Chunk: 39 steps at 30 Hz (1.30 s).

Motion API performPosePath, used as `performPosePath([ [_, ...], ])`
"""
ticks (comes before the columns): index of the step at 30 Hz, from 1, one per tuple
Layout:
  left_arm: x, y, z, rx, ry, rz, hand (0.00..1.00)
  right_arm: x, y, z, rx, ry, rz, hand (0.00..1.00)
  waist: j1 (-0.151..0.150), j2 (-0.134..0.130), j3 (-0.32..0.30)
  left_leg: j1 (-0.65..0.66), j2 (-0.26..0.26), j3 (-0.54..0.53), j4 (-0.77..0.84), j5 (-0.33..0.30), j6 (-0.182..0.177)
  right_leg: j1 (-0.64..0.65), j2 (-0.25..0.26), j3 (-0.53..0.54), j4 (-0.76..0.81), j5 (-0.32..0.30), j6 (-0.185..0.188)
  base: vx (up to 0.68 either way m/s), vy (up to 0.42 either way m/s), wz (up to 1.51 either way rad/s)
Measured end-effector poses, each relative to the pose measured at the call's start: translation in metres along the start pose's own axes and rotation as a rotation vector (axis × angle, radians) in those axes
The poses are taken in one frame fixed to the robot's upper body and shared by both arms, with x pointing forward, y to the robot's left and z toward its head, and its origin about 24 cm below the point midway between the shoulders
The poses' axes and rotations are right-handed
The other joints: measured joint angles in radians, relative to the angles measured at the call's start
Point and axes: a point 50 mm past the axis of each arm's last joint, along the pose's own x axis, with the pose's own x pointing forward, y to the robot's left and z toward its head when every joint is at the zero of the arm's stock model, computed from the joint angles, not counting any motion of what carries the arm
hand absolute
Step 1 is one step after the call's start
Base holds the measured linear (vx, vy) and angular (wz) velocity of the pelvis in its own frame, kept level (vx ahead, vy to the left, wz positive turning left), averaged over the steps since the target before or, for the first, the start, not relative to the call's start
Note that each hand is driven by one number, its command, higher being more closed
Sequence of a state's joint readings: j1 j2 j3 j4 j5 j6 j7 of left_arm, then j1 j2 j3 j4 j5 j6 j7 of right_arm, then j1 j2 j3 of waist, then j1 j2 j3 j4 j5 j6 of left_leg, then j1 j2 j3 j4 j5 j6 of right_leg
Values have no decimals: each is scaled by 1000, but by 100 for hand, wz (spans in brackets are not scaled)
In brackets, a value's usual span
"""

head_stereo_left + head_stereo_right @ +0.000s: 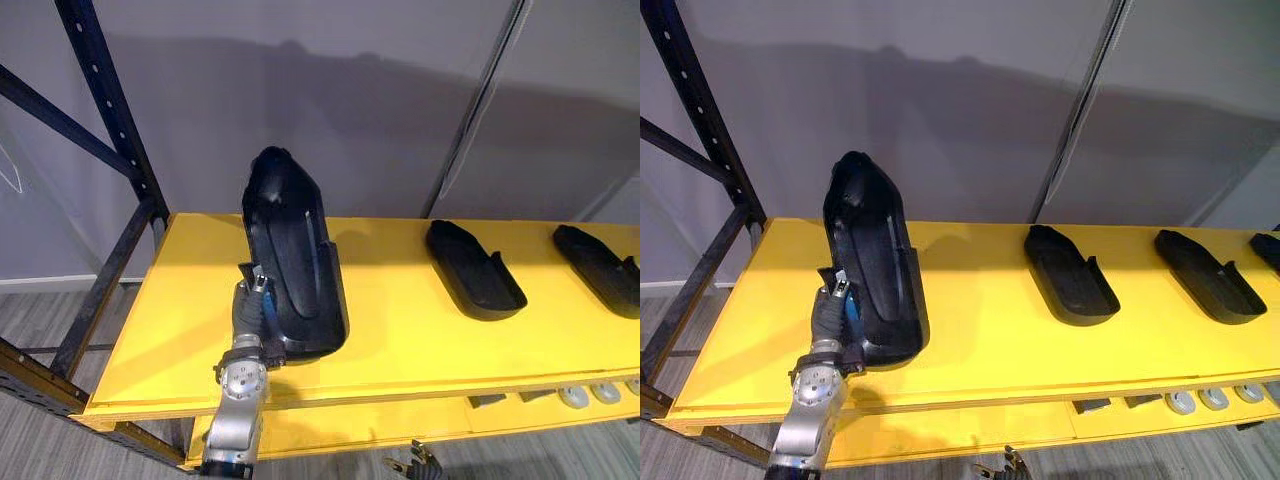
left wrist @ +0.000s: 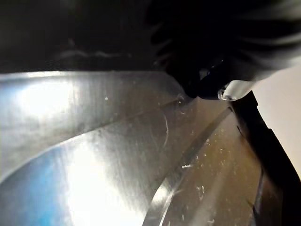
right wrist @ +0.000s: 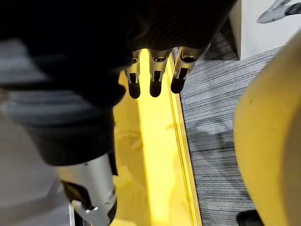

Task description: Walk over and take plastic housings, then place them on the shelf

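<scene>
The left hand [image 1: 250, 308] grips a black housing [image 1: 295, 255] by its left side wall, near the lower end; the thumb [image 1: 257, 281] lies over the rim and the fingers go behind the shell, so the hand is closed on the part. The housing is a long, glossy black plastic shell, narrow and rounded at the upper end and broader at the lower end; its hollow side faces the head camera, with raised side walls and a stepped ridge along the inside. It stands tilted, tip up against the grey wall [image 1: 330, 80], lower end down at the left part of the yellow shelf [image 1: 410, 340] close to the front edge; whether it rests on the board I cannot tell.

A second housing [image 1: 475, 270] lies flat, hollow side up, well to the right on the same shelf; a third housing [image 1: 600, 268] lies further right, apart from it.

The right hand [image 3: 153, 77] hangs low in front of the shelf over the grey floor [image 3: 211, 141]; its fingers are relaxed and hold nothing.

A dark metal upright [image 1: 105, 110] carries the shelf at the left; small grey parts [image 1: 590, 394] sit on the lower shelf [image 1: 340, 420].
</scene>
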State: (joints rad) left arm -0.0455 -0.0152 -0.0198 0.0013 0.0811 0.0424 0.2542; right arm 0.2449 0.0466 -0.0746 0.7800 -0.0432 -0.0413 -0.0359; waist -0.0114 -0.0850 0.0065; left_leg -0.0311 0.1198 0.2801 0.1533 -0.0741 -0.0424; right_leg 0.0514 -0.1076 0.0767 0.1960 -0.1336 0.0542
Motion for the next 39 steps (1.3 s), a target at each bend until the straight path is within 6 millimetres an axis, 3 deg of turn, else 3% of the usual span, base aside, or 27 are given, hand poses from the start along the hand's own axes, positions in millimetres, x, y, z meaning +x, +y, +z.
performPosePath([
  [5,21,11,-5,49,47,51,100,1,0,0,-8,6,9,0,-8,2,-6,18,-7,0,-65,37,-29,-11,11,27,-48,-1,0,-93,-39,-20],
  [7,34,14,-15,84,109,60,100,3,-1,3,-12,2,10,0,-26,6,-12,38,-11,-3,-144,95,-30,-19,18,23,-68,-1,0,-66,-71,-10],
  [9,40,12,-29,119,191,55,100,5,-5,7,-24,-7,8,0,-48,26,-11,81,-13,-3,-240,159,-32,-23,32,20,-68,-1,0,-52,-46,1],
  [12,46,13,-39,167,249,58,100,7,-6,8,-31,-3,11,0,-60,28,-11,89,-12,0,-241,160,-32,-18,35,26,-71,-1,-1,-11,0,-5],
  [20,78,43,-29,210,268,142,100,12,-5,7,-40,29,19,0,-59,19,-4,89,-17,7,-241,157,-35,-18,34,47,-90,0,-1,2,13,-4],
  [21,82,47,-26,214,265,152,0,12,-5,7,-41,33,21,0,-59,17,0,89,-17,5,-241,157,-35,-16,34,47,-94,0,-2,0,0,0],
  [32,99,50,-7,207,222,185,0,17,-9,9,-19,55,10,0,-62,-8,30,89,-19,-39,-240,150,-40,1,34,46,-125,9,-15,-2,2,1],
  [39,89,41,0,142,170,186,0,18,-8,12,-21,49,13,0,-60,-13,47,90,-30,-55,-241,144,-38,21,23,39,-146,12,-17,2,16,6],
])
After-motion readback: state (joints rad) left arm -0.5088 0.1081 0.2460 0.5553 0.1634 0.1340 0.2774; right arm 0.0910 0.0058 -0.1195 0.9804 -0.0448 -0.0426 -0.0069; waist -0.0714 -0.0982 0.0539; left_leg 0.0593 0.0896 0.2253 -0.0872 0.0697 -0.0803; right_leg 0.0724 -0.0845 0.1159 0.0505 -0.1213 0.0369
